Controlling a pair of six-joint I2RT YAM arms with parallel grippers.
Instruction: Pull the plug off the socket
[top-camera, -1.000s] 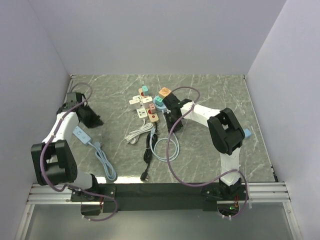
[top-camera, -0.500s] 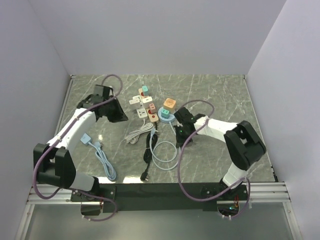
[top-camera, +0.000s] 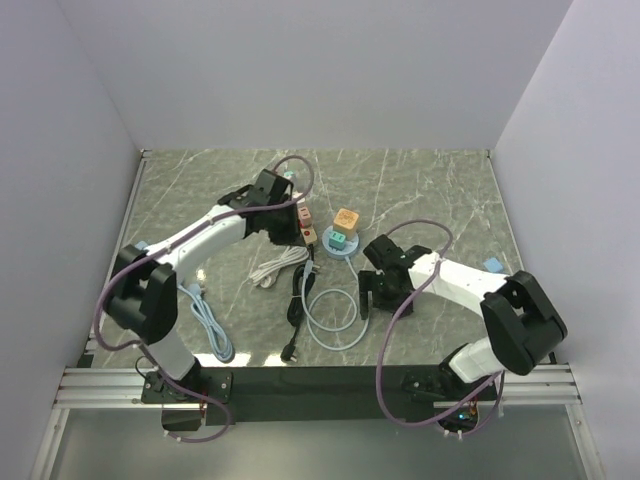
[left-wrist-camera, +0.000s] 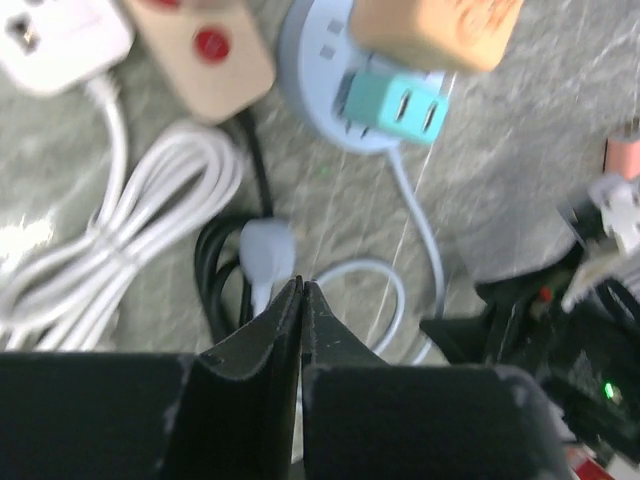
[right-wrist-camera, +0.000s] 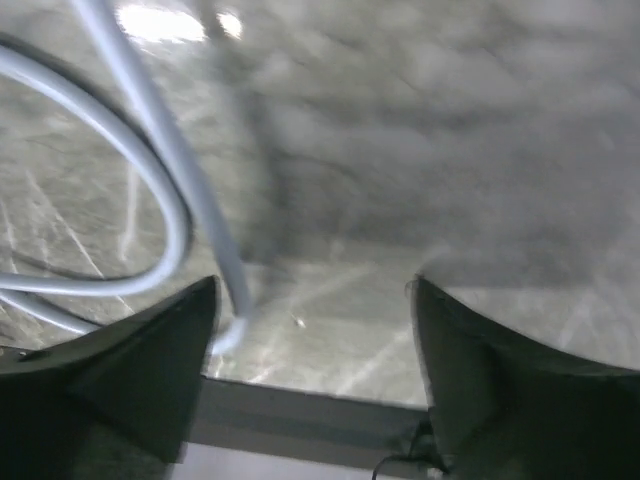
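my left claw (left-wrist-camera: 300, 287) pinched shut, empty — above black cable (left-wrist-camera: 212, 270). my right claw (right-wrist-camera: 312, 288) spread wide, gripping nothing, low over pale cable (right-wrist-camera: 150, 190). teal plug (left-wrist-camera: 400, 108) sits on round socket (left-wrist-camera: 310, 70), beside orange cube (left-wrist-camera: 430, 25).

Robot lab test cell, plain white walls (top-camera: 300, 70), marble-look tabletop (top-camera: 440, 190), aluminium mounting rail (top-camera: 100, 385).

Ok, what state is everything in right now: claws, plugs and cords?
Left claw: shut, empty.
Right claw: open, empty.
Teal plug: seated in the round socket.
Orange plug: on the same socket, not pulled off.
White cord: bundled.
Black cord: bundled, its plug lying free.
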